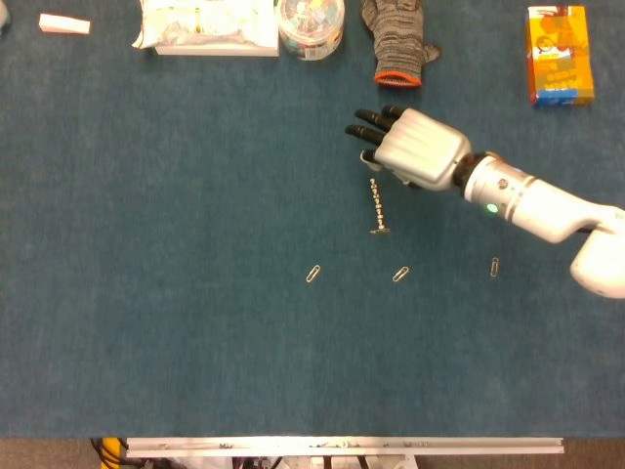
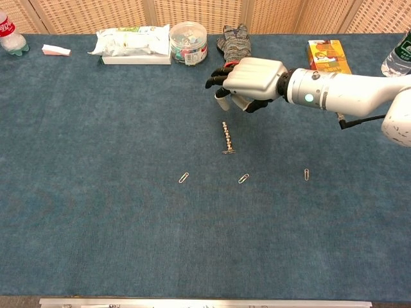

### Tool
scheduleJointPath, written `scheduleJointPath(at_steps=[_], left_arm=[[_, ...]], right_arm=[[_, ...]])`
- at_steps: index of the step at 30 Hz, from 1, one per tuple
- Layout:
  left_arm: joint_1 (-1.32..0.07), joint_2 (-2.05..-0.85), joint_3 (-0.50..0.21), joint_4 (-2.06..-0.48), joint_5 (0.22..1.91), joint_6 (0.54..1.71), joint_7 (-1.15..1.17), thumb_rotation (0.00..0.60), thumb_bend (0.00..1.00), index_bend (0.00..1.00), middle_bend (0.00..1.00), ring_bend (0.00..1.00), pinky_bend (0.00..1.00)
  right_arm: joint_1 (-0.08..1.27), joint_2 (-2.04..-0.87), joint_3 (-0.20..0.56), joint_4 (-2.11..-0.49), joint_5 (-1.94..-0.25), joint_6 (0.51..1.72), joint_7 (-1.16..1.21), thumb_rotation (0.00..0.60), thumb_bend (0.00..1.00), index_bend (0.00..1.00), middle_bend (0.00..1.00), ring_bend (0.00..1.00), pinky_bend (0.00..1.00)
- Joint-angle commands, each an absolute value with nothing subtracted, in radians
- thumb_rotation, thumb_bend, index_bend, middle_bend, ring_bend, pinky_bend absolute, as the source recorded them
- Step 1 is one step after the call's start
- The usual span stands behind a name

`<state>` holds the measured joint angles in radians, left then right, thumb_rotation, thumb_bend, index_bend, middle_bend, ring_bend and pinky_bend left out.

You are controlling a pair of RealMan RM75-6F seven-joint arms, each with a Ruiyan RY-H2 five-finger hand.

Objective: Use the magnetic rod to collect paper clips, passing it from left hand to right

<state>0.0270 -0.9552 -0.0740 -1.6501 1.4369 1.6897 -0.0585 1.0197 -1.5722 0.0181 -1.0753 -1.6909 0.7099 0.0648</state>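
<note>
The magnetic rod (image 1: 378, 206) (image 2: 226, 137), a short beaded metal stick with a flat foot, lies on the blue cloth near the middle. Three paper clips lie apart in a row nearer to me: one on the left (image 1: 313, 274) (image 2: 184, 178), one just below the rod (image 1: 400, 275) (image 2: 243, 178), one to the right (image 1: 494, 266) (image 2: 306, 174). My right hand (image 1: 410, 149) (image 2: 252, 76) hovers at the rod's far end with its dark fingers spread and pointing left, holding nothing. My left hand shows in neither view.
Along the far edge stand a tissue pack (image 1: 207, 24), a tub of coloured clips (image 1: 311, 21), a grey glove (image 1: 395, 39) and an orange box (image 1: 559, 54). Bottles stand at the far corners (image 2: 11, 32) (image 2: 398, 54). A metal rail (image 1: 342, 445) marks the near edge.
</note>
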Motion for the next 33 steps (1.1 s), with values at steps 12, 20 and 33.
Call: scheduleJointPath(at_steps=[12, 20, 33], left_arm=[[0.037, -0.949, -0.081, -1.659, 1.439, 1.684, -0.051, 0.6, 0.09, 0.58, 0.12, 0.0, 0.13], [0.041, -0.946, -0.086, -1.659, 1.439, 1.681, -0.06, 0.6, 0.09, 0.58, 0.13, 0.0, 0.14], [0.048, -0.939, -0.092, -1.658, 1.446, 1.683, -0.083, 0.6, 0.09, 0.59, 0.13, 0.0, 0.15]], right_arm=[[1.046, -1.625, -0.007, -1.041, -1.669, 0.687, 0.068, 0.6, 1.0, 0.41, 0.1, 0.02, 0.17], [1.062, -1.654, -0.025, -1.012, -1.672, 0.674, 0.07, 0.6, 1.0, 0.41, 0.1, 0.02, 0.17], [1.074, -1.677, -0.038, -0.988, -1.657, 0.659, 0.067, 0.6, 1.0, 0.41, 0.1, 0.02, 0.17]])
